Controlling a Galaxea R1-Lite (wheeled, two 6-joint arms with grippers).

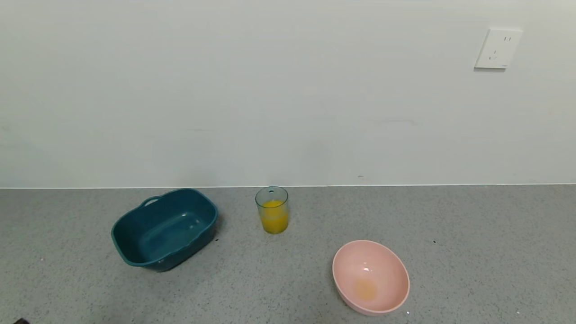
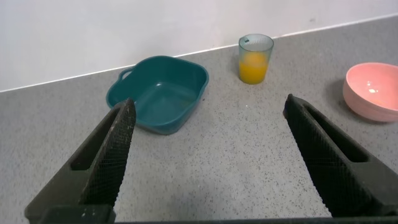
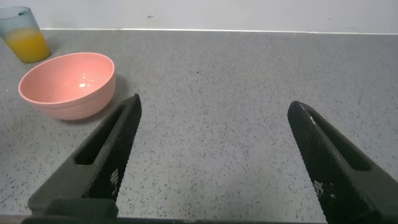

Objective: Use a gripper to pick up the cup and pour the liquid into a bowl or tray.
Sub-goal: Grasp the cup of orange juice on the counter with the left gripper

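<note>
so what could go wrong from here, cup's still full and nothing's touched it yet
1. The cup is tall and narrow and about half full of orange liquid; a glancing approach by the open left gripper could tip it onto the counter.
2. The teal tub sits close beside the cup, so a wide sweep might knock it.
3. The pink bowl is round and upright; a fast pour may splash out. The right gripper waits open near it.
</note>
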